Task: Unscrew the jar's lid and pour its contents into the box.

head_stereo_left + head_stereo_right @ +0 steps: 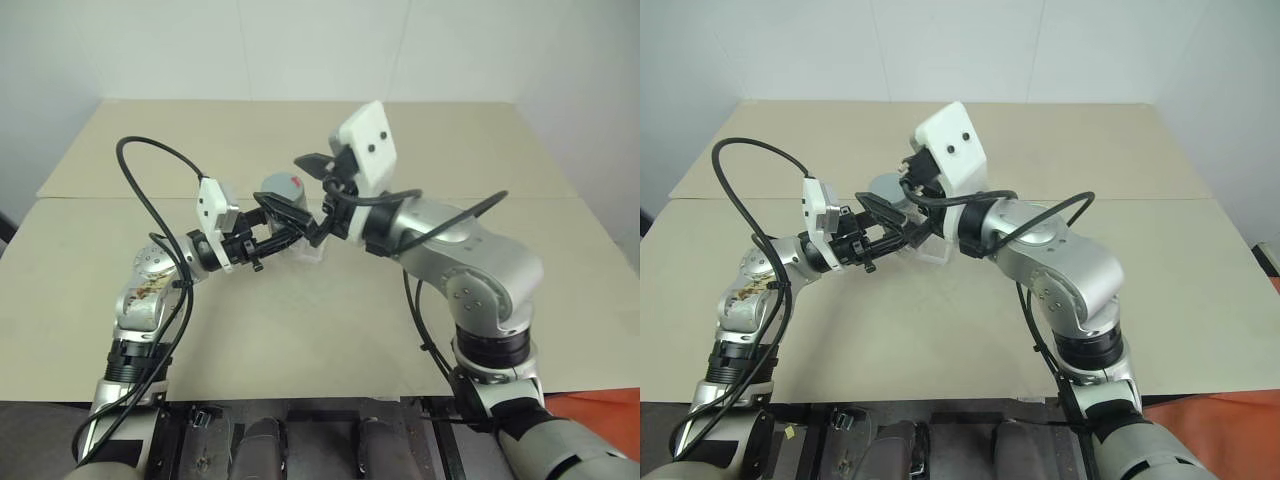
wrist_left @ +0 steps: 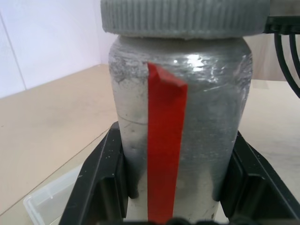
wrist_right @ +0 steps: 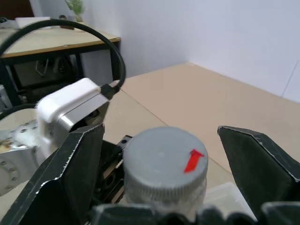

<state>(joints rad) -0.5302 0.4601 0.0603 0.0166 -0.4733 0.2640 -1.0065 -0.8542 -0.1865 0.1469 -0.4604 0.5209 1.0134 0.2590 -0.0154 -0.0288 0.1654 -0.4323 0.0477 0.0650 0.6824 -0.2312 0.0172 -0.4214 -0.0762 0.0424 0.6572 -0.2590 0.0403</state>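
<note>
The jar (image 2: 201, 117), silvery-grey with a red strip down its side, stands upright above the table, and my left gripper (image 1: 272, 222) is shut on its body. Its ribbed grey lid (image 3: 164, 159), with a small red mark on top, sits on the jar. My right gripper (image 3: 161, 140) is open at lid height. One finger (image 3: 79, 173) stands on each side of the lid, and a gap shows on both sides. The clear plastic box (image 1: 312, 250) lies on the table just under and behind the jar. The contents are hidden inside the jar.
The beige table (image 1: 300, 330) has a seam running across it behind the arms, and a white wall stands at its far edge. Black cables loop up from both wrists (image 1: 150, 190). A second table (image 3: 56, 42) stands in the room beyond.
</note>
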